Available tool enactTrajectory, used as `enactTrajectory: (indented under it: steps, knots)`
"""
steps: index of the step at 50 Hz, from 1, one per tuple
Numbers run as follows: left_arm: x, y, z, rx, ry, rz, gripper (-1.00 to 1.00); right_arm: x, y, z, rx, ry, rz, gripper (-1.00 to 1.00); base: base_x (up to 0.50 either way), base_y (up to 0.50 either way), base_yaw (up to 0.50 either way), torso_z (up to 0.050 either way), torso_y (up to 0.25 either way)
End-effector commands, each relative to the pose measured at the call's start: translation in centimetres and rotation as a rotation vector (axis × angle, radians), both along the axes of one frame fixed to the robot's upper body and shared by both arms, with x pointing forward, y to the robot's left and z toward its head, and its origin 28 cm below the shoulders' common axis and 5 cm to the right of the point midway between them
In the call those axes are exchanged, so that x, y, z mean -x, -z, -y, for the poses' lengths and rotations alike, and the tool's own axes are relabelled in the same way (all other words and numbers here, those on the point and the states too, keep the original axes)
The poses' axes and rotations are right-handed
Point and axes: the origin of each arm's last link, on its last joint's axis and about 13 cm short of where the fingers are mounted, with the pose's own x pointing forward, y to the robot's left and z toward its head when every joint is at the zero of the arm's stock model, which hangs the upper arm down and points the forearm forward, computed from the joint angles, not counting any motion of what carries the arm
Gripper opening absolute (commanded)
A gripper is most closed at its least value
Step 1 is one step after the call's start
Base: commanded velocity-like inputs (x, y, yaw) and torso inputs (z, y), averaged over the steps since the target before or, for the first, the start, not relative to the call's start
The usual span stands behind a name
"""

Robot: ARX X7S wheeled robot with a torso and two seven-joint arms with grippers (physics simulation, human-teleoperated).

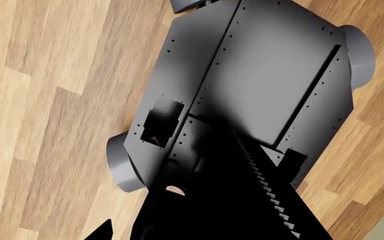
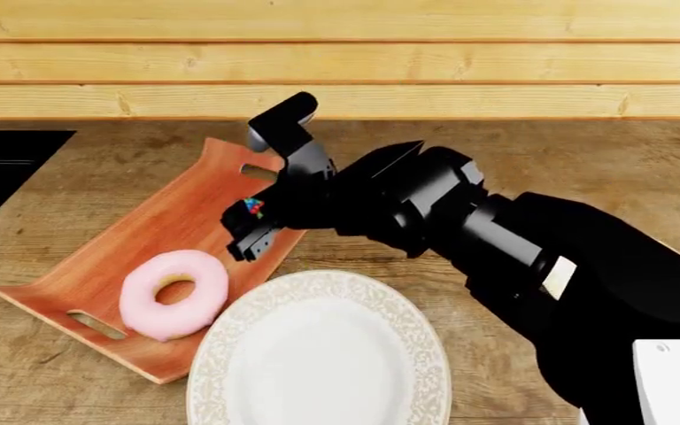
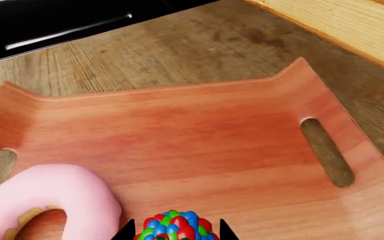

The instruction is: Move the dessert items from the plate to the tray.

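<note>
Gripping the candy ball [image 2: 252,208] between its narrowly parted fingers, the right hand [image 2: 258,212] hangs over the tray [image 2: 187,212]. The donut [image 2: 174,293] lies on the tray. The left hand is out of view.

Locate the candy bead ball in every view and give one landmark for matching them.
Head view: candy bead ball sits in the right end effector, over the tray.
Right wrist view: bottom centre, between the fingertips.
Left wrist view: not in it.
Shared landmark: the pink donut on the tray.
</note>
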Motion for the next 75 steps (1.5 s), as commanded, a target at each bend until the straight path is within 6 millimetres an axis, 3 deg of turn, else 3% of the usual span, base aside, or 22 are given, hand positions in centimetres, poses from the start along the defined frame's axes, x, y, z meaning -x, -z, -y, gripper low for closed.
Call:
enactTrajectory:
  steps: [1,7,8,23,33,43,51,57,69,72,73,75]
  knots:
    - [0.2,-0.1,0.0,0.001,-0.001,0.005,1.00,0.1,0.1,-0.2,0.000,-0.023,0.006,-1.00,0.00,0.00,0.00,0.000,0.000]
    - [0.2,-0.1,0.0,0.001,-0.002,0.008,1.00,0.1,0.0,-0.3,-0.014,-0.028,0.006,-1.00,0.00,0.00,0.00,0.000,0.000]
    - [0.2,-0.1,0.0,0.002,-0.002,0.008,1.00,0.1,-0.1,-0.3,-0.015,-0.027,0.006,1.00,0.00,0.00,0.00,0.000,0.000]
    - [-0.3,0.1,-0.1,-0.002,-0.002,0.018,1.00,-0.3,-1.9,-0.1,-0.056,-0.019,0.037,1.00,0.00,0.00,0.00,0.000,0.000]
    - [-0.5,0.2,-0.2,-0.007,0.003,0.018,1.00,-0.3,-6.1,-1.1,-0.246,-0.084,0.136,1.00,0.00,0.00,0.00,0.000,0.000]
    - [-0.7,0.3,-0.3,-0.016,0.011,0.017,1.00,-0.7,-8.4,-2.1,-0.451,-0.030,0.487,1.00,0.00,0.00,0.00,0.000,0.000]
    - [-0.7,0.3,-0.3,-0.018,0.018,0.016,1.00,1.1,-10.5,-3.9,-0.549,-0.089,0.749,1.00,0.00,0.00,0.00,0.000,0.000]
    - [-0.9,0.3,-0.4,-0.021,0.019,0.021,1.00,2.8,-10.9,-4.5,-0.562,-0.152,0.779,1.00,0.00,0.00,0.00,0.000,0.000]
    - [-1.2,0.4,-0.4,-0.019,0.017,0.021,1.00,4.2,-11.4,-3.9,-0.587,-0.174,0.791,1.00,0.00,0.00,0.00,0.000,0.000]
    - [-1.2,0.5,-0.4,-0.022,0.019,0.019,1.00,6.4,-11.9,-3.2,-0.615,-0.228,0.806,1.00,0.00,0.00,0.00,0.000,0.000]
    - [-1.2,0.4,-0.4,-0.022,0.020,0.019,1.00,6.3,-11.7,-3.1,-0.602,-0.225,0.812,1.00,0.00,0.00,0.00,0.000,0.000]
    - [-1.2,0.4,-0.4,-0.022,0.020,0.019,1.00,3.6,-8.9,-2.7,-0.411,-0.209,0.830,1.00,0.00,0.00,0.00,0.000,0.000]
